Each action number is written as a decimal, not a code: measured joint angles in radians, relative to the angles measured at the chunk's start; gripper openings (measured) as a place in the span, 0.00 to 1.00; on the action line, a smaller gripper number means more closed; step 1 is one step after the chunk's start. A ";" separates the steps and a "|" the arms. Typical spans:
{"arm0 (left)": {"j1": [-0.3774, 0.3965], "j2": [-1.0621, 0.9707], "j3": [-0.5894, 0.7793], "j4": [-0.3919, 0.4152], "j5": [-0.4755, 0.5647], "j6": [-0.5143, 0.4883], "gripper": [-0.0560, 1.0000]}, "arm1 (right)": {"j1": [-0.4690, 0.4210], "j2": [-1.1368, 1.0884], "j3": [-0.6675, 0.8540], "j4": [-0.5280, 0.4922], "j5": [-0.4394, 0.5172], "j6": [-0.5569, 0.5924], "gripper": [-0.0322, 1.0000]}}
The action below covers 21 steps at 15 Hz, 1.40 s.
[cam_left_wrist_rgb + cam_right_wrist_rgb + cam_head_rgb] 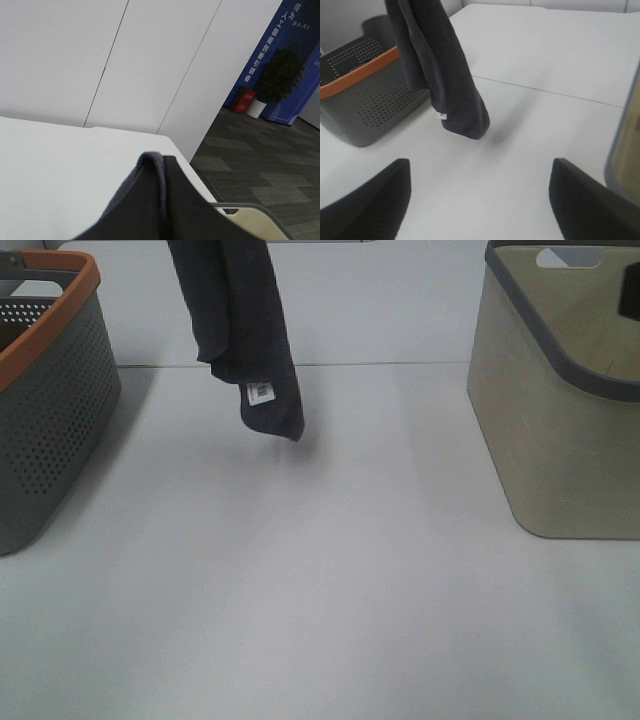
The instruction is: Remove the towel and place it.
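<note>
Dangling the towel point(240, 330) above the table point(320, 590), left pincer point(162, 167) pinches it; right pincer point(480, 170) gapes wide.

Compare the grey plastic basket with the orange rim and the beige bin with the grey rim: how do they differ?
The grey plastic basket has walls full of small holes; the beige bin has solid walls. The basket's rim is orange; the bin's is dark grey. The basket sits left in the high view, the bin right. Both stand on the white table.
</note>
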 joint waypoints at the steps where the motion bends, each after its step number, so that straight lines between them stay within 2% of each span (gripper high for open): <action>1: 0.000 0.001 0.030 0.000 -0.013 0.001 0.05 | 0.000 0.061 0.000 0.114 -0.002 -0.124 0.77; 5: 0.000 0.002 0.113 0.016 -0.042 0.002 0.05 | 0.002 0.292 0.000 0.529 0.004 -0.501 0.76; 7: 0.000 0.005 0.120 0.060 -0.047 0.002 0.05 | 0.069 0.408 0.000 0.655 -0.016 -0.664 0.76; 9: 0.000 0.005 0.120 0.098 -0.072 0.002 0.05 | 0.205 0.522 0.000 0.763 -0.149 -0.815 0.76; 11: 0.000 0.005 0.120 0.124 -0.078 0.002 0.05 | 0.333 0.645 -0.005 0.926 -0.301 -0.922 0.76; 12: 0.000 0.005 0.120 0.134 -0.087 0.002 0.05 | 0.367 0.704 -0.021 0.955 -0.333 -0.953 0.76; 14: 0.000 0.005 0.120 0.151 -0.087 0.002 0.05 | 0.414 0.851 -0.096 0.977 -0.337 -0.970 0.76; 21: 0.000 0.005 0.120 0.155 -0.087 0.004 0.05 | 0.418 1.060 -0.268 0.986 -0.332 -0.983 0.74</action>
